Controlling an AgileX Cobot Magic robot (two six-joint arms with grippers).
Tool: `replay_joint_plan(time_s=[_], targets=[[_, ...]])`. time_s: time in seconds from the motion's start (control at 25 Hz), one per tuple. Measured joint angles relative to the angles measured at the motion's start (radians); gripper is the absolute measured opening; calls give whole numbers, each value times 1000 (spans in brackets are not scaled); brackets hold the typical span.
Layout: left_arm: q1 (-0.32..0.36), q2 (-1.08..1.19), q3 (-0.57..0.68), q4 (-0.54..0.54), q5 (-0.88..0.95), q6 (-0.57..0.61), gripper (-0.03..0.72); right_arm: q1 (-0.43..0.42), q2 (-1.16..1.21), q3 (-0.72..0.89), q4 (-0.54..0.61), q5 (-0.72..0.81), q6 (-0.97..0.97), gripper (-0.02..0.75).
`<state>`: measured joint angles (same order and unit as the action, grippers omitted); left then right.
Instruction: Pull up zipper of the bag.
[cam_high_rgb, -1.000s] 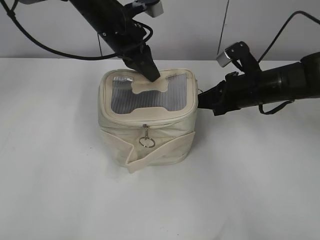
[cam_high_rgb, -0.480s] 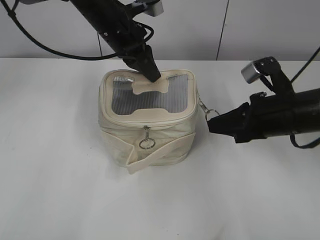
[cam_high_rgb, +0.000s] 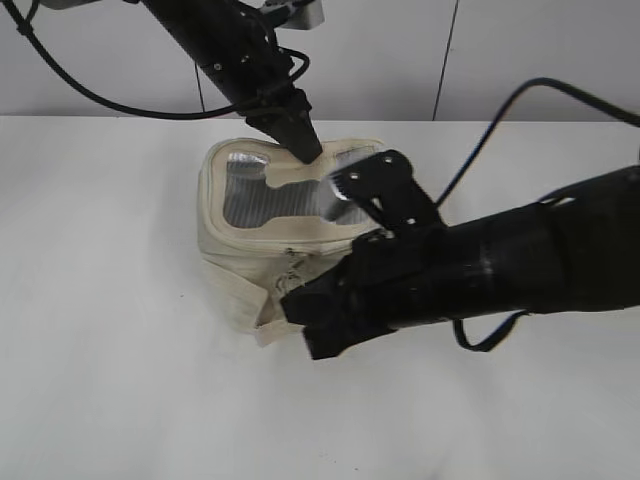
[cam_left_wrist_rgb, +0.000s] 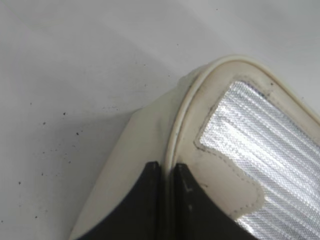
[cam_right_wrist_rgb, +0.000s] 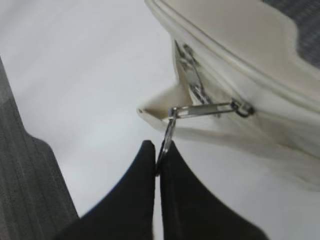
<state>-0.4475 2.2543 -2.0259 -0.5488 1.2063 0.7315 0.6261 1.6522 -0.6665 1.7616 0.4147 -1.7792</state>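
Note:
The cream-white bag (cam_high_rgb: 235, 262) stands mid-table, with its grey mesh top panel (cam_high_rgb: 250, 200) partly in view. My left gripper (cam_high_rgb: 306, 150) comes down from the back and is shut on the piped rim of the bag's top (cam_left_wrist_rgb: 172, 145) at the middle of its back edge. My right arm reaches across the bag's front. My right gripper (cam_high_rgb: 300, 312) is shut on the silver ring (cam_right_wrist_rgb: 168, 134) of the zipper pull (cam_right_wrist_rgb: 205, 109) from the bag's right side. The pull is drawn out taut from the zip track (cam_right_wrist_rgb: 220, 56). The second pull, at the bag's front, is beside it.
The white table (cam_high_rgb: 110, 380) stretches around the bag. A grey wall (cam_high_rgb: 520, 50) stands behind it. Black cables hang from both arms, one of them (cam_high_rgb: 490, 335) looping under my right arm. The bag's cream strap end (cam_right_wrist_rgb: 150, 111) juts out beside the pull.
My right arm has swung from the bag's right side across to its front and brought the side pull along by its ring. The left gripper has stayed on the bag's top.

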Motion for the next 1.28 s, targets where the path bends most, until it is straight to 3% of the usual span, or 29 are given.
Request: replay_joint_plan(time_s=[0.12,0.24,0.32,0.4,0.52,0.6,0.72,0.84,1.04,1.16,1.28], targets=[[0,0,0,1,0,-19,44,98,65,-87,23,-72,31,12],[0,0,0,1,-1,-50,44,110,99,-121,16,-95,120,16],[0,0,0,-3,-3,-61,60,92,98,-123,-80,-80,237,59],[2,0,0,-18,-10,-72,100,44,89,-125,-259,-26,421,185],[9,-9,0,-32,-17,-97,179,-63,47,-125,-528,66,665,489],[12,-29,1,-26,-26,-126,202,-148,6,-125,-655,99,787,585],[19,-90,1,3,-25,-189,211,-250,-48,-125,-742,143,882,592],[22,-156,1,102,2,-277,213,-334,-95,-126,-800,187,932,557],[24,-266,19,289,12,-409,213,-404,-156,-128,-935,251,1060,547],[25,-378,121,321,8,-434,213,-417,-209,-128,-1002,288,1145,547],[25,-541,327,338,-39,-440,213,-417,-273,-128,-1061,327,1227,546]])
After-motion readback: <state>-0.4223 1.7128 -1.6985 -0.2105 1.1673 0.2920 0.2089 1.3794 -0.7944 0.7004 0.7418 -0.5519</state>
